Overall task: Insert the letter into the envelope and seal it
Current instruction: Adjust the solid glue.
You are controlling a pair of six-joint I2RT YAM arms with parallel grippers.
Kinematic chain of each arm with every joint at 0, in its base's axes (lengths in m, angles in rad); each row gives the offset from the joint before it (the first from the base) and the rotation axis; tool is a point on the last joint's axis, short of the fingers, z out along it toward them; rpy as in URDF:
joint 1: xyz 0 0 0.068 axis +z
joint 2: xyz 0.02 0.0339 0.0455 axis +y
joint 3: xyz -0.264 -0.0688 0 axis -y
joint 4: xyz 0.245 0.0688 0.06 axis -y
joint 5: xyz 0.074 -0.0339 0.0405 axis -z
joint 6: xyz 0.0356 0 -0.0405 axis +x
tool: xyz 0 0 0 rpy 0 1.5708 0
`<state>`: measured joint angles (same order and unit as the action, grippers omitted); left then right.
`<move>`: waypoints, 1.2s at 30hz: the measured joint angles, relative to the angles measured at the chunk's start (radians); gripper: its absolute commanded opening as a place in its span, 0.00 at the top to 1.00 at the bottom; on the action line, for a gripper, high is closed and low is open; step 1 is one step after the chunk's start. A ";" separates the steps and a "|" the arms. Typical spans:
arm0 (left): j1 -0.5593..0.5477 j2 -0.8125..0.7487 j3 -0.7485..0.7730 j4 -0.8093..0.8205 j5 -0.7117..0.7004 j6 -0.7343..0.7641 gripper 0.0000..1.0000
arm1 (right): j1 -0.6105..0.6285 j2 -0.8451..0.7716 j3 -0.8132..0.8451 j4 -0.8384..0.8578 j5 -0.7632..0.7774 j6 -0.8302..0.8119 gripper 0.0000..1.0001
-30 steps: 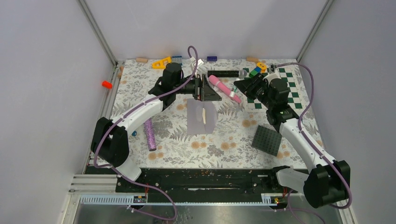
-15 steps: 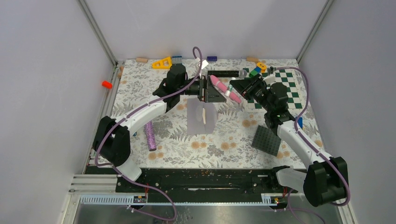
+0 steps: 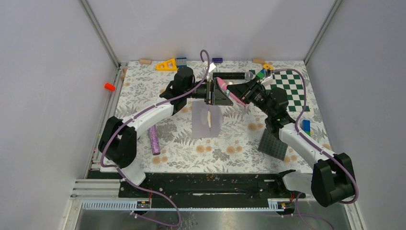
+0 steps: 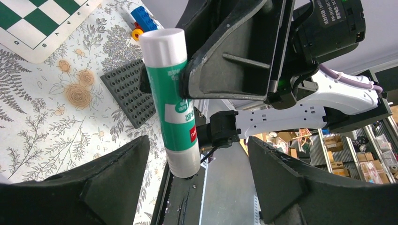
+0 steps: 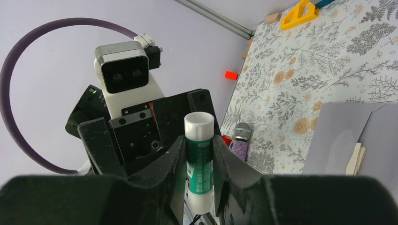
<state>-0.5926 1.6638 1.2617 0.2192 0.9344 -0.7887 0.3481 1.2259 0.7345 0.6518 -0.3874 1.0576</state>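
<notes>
Well, at the far left a purple glittery cylinder (image 3: 154, 138) lies on the floral mat (image 3: 143, 86), beside the left arm. The left gripper (image 4: 197, 143) hangs above the middle of the table with its jaws apart, pointing at the right gripper (image 5: 199, 164), which faces it head-on. The right jaws are clamped on a green-and-white glue stick (image 4: 171, 93). In the left wrist view the stick stands between the left fingers (image 4: 117, 178) with a gap on each side. Just nearer the bases, the envelope (image 3: 198, 122) lies flat on the mat, with a tan strip of the letter (image 3: 209, 118) showing at its middle. Further right lie a dark grey studded plate (image 3: 274, 143) and a checkerboard (image 3: 294, 88).
</notes>
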 measured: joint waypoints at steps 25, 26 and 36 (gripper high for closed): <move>0.003 0.000 0.014 -0.053 0.012 0.048 0.92 | 0.006 0.000 -0.002 0.041 -0.033 -0.045 0.36; 0.002 0.000 0.026 -0.083 0.013 0.077 0.92 | 0.003 0.000 0.005 0.021 -0.049 -0.071 0.32; 0.001 -0.040 0.222 -0.623 -0.005 0.642 0.91 | -0.094 -0.121 0.143 -0.380 -0.264 -0.439 0.23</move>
<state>-0.5915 1.6234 1.4841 -0.4034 0.9291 -0.1463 0.2539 1.1046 0.8780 0.2718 -0.6518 0.6182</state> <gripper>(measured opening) 0.247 0.776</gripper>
